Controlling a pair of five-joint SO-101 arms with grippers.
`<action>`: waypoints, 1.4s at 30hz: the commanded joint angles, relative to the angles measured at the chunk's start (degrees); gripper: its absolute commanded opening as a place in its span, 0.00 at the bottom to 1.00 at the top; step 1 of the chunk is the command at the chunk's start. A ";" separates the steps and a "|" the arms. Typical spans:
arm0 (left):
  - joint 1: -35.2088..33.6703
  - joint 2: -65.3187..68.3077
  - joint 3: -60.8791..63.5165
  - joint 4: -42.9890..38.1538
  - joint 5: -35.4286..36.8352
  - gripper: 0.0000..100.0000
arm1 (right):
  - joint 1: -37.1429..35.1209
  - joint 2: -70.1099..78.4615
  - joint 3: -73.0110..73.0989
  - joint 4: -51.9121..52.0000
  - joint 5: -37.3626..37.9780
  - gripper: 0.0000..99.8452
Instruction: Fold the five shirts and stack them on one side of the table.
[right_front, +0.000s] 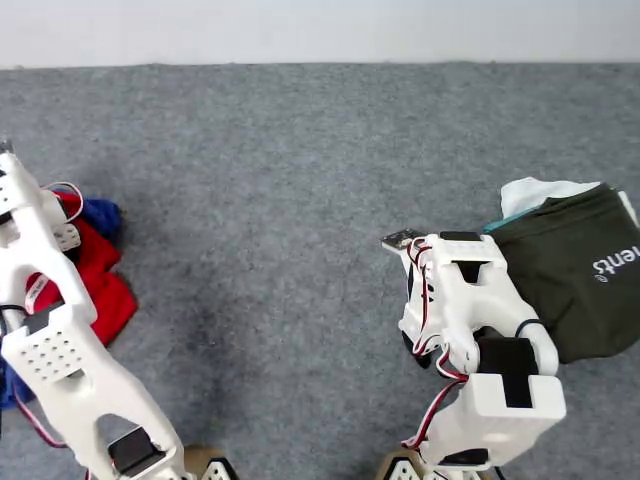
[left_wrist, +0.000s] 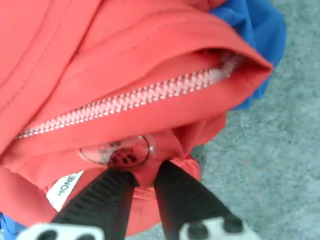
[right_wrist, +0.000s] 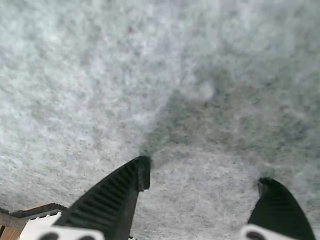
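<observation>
Grey felt (right_front: 280, 200) stretches wide between the arms. Left gripper (left_wrist: 145, 174) pinches a fold of the red shirt (left_wrist: 125, 65), blue shirt (left_wrist: 260, 30) beyond its fingertips. Right gripper (right_wrist: 205, 180) hangs spread, pointing down at felt, with the dark green shirt (right_front: 575, 270) beside its arm.

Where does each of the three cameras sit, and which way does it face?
High view: fixed above the table, looking down; both white arms show, the left arm at a red shirt, the right arm beside a dark shirt.
Left wrist view: on the left arm's wrist, facing the red shirt; its end effector is shut on the fabric.
Right wrist view: on the right arm's wrist, facing bare table; its end effector is open.
Shared: high and left wrist views both show the red shirt and a blue shirt.
</observation>
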 joint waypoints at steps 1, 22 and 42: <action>4.31 -10.11 0.92 1.41 0.18 0.01 | -0.84 0.92 1.41 -4.00 1.58 0.32; 18.81 -40.26 20.18 -4.04 -11.60 0.03 | -0.84 0.92 1.41 -4.00 1.58 0.32; 3.69 -19.69 19.82 -9.05 -13.27 0.17 | -0.84 0.92 1.41 -4.00 1.58 0.32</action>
